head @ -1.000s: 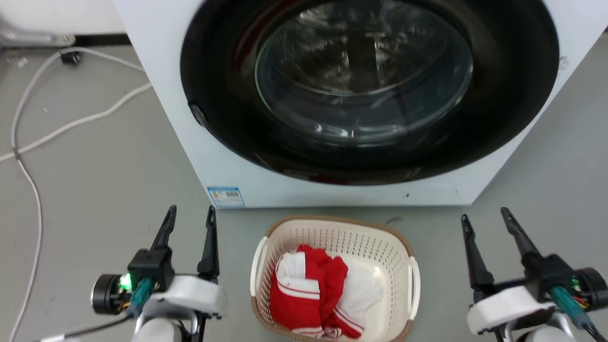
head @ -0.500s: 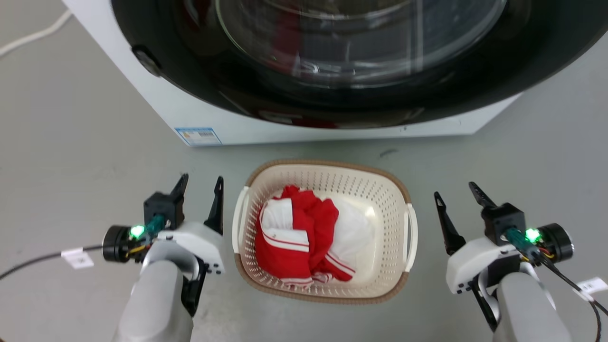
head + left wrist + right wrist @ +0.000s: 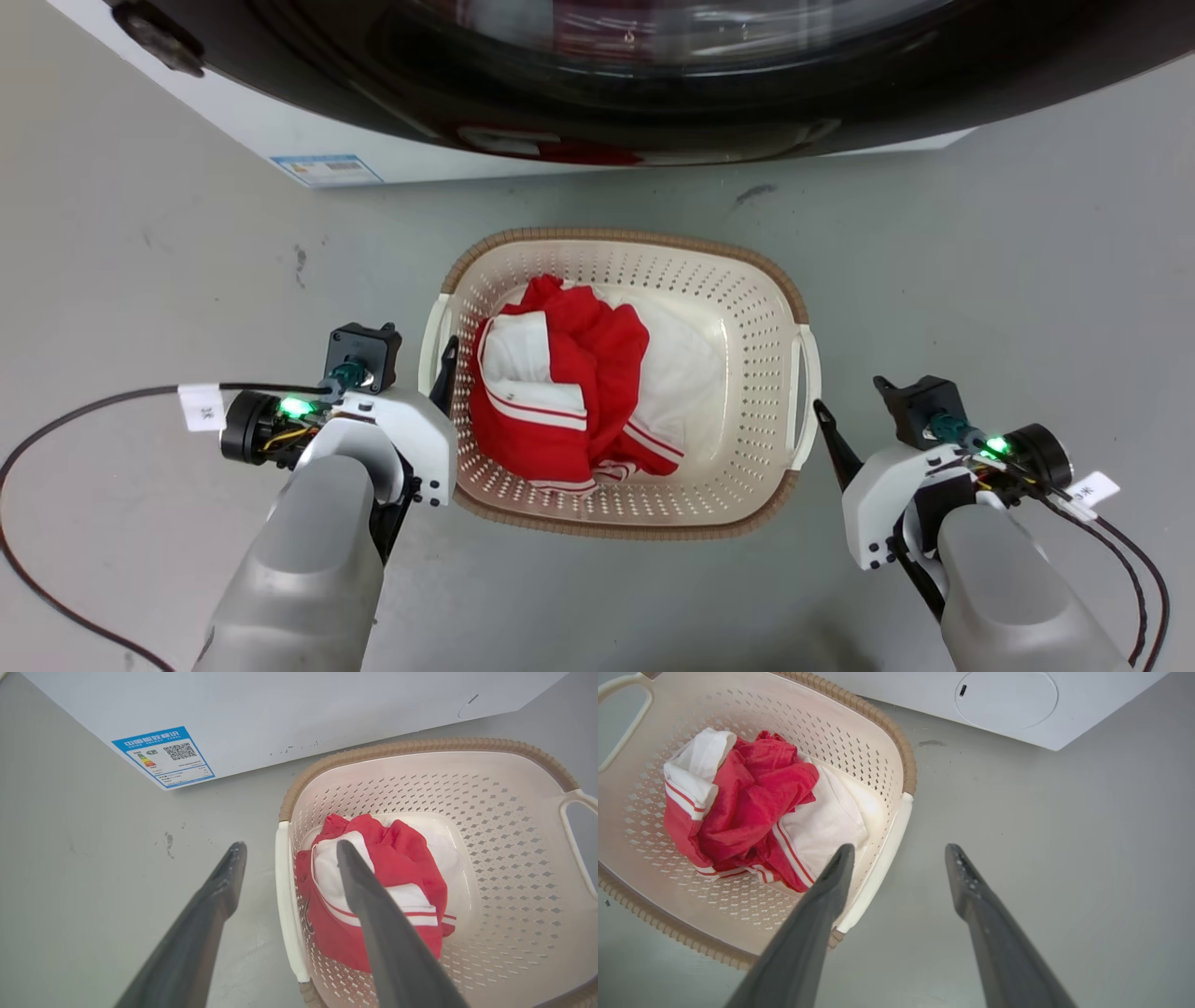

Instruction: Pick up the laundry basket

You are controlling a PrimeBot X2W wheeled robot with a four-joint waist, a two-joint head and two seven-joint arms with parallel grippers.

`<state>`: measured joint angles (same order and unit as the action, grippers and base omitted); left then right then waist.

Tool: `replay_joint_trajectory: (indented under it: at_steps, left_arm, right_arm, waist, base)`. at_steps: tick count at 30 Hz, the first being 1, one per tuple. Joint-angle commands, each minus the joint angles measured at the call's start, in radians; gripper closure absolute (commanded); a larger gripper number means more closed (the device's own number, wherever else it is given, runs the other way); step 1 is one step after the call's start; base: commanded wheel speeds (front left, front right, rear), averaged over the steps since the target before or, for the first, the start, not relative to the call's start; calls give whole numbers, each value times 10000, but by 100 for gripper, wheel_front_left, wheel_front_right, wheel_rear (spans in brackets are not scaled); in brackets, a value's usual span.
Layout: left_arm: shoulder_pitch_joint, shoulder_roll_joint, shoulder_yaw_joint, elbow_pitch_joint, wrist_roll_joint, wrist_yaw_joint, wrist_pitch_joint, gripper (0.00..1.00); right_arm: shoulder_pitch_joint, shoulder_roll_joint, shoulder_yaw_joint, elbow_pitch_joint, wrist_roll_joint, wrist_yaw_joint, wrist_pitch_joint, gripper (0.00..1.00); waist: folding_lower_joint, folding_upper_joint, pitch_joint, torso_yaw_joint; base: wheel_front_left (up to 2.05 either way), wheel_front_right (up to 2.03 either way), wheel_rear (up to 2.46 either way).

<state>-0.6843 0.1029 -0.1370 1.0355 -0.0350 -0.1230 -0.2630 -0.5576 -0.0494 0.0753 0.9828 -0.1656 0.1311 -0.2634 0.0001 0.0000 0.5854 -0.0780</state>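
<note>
Left end effector has moved in from well clear of the laundry basket and now straddles its left handle, fingers spread, nothing pinched yet. The basket's on the floor between both arms, clothes inside. Right end effector, also spread, straddles the right handle. Looks ready to clamp and lift.

The grey floor was smooth and bore a few dark scuffs. The laundry basket stood directly on it, near the front of the white washing machine, which also rested there. A black cable trailed across its left side.
</note>
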Motion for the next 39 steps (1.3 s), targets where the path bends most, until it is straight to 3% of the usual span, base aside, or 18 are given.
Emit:
replay_joint_trajectory:
  at_steps: [1,12,29,30,31,32,39]
  left_arm:
    - [-270,17,-87,292,24,-34,-28,0]
    - [-1272,-153,-696,2013,-208,-61,114,0]
    - [-1692,-156,-1913,2434,-947,-70,488,0]
    - [-1702,-161,-2003,2441,-993,-70,523,24]
    - [-1738,-135,-2083,2445,-1010,-70,519,82]
    - [-1752,-138,-2142,2450,-1083,-70,522,100]
    - [-1741,-121,-2610,2459,-1407,-80,558,100]
  right_arm:
    - [-290,-17,143,343,106,-7,-21,0]
    - [-1187,-18,1088,1993,1013,-8,76,0]
    - [-1617,-17,2519,2445,2614,-7,693,0]
    - [-1636,-15,2569,2429,2717,-7,686,54]
    - [-1669,-18,2604,2428,2768,-8,664,100]
    - [-1697,-18,2653,2457,2776,-7,692,100]
    - [-1803,19,2752,2604,2854,-4,603,100]
  waist:
    - [-1,0,218,-12]
    - [-1,0,919,34]
    - [-1,0,1602,3]
    - [-1,0,1618,1]
    - [-1,0,1633,2]
    - [-1,0,1641,2]
    - [-1,0,1522,10]
  base:
    - [0,0,0]
    - [0,0,0]
    - [0,0,0]
    - [0,0,0]
    - [0,0,0]
    - [0,0,0]
    - [0,0,0]
